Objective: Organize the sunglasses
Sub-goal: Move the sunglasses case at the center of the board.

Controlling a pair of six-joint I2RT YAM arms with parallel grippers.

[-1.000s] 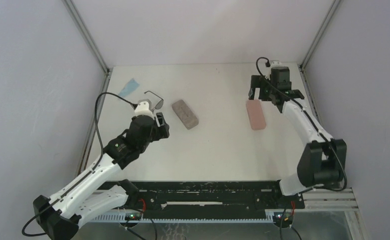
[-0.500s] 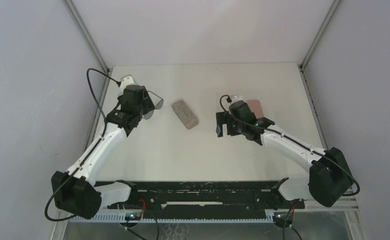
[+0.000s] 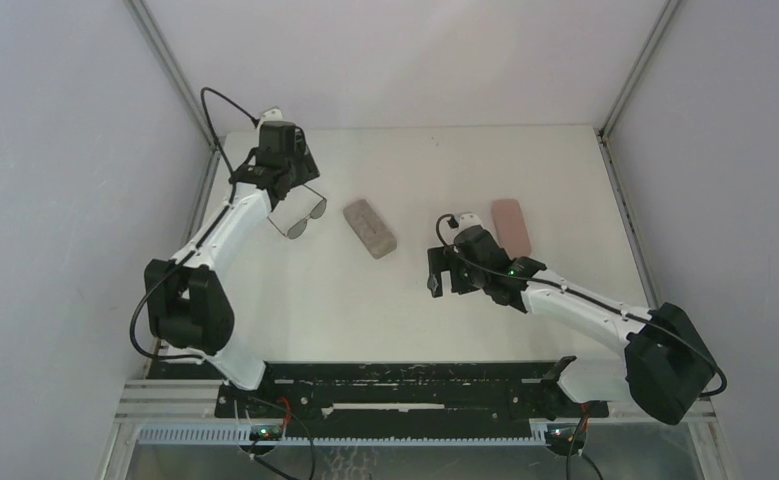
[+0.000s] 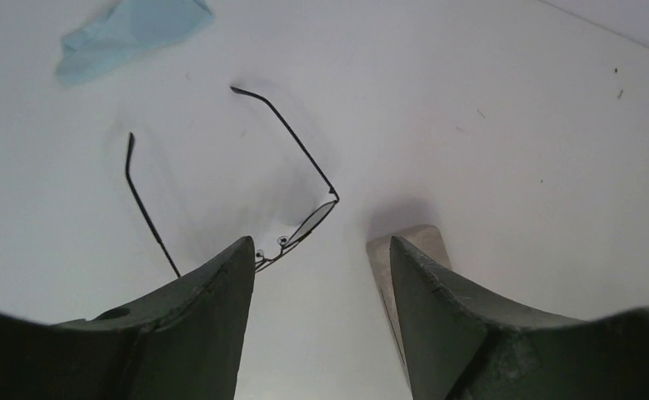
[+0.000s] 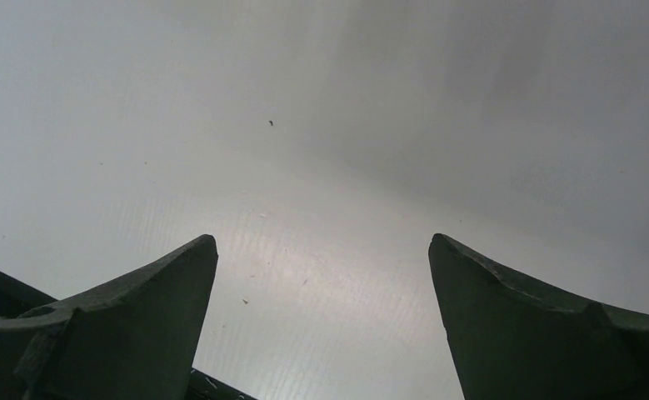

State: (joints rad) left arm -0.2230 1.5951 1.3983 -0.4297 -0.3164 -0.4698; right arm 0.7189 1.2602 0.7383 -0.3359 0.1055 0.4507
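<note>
Left end effector [image 4: 321,250] jaws apart, just beside sunglasses [image 4: 292,142], near desk [image 3: 445,160] far-left edge. Right end effector [image 5: 321,250] jaws wide apart over mid-desk, apart from grey case [image 3: 370,228] and pink case [image 3: 511,227].

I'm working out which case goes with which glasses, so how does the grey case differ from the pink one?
Colour: the grey-brown case looks speckled, the pink case plain. Pose: the grey-brown case lies clearly diagonal; the pink case runs closer to front-to-back. Place: the grey-brown case sits mid-table beside the sunglasses, the pink case further right. Both are oblong, lying flat, untouched.
</note>
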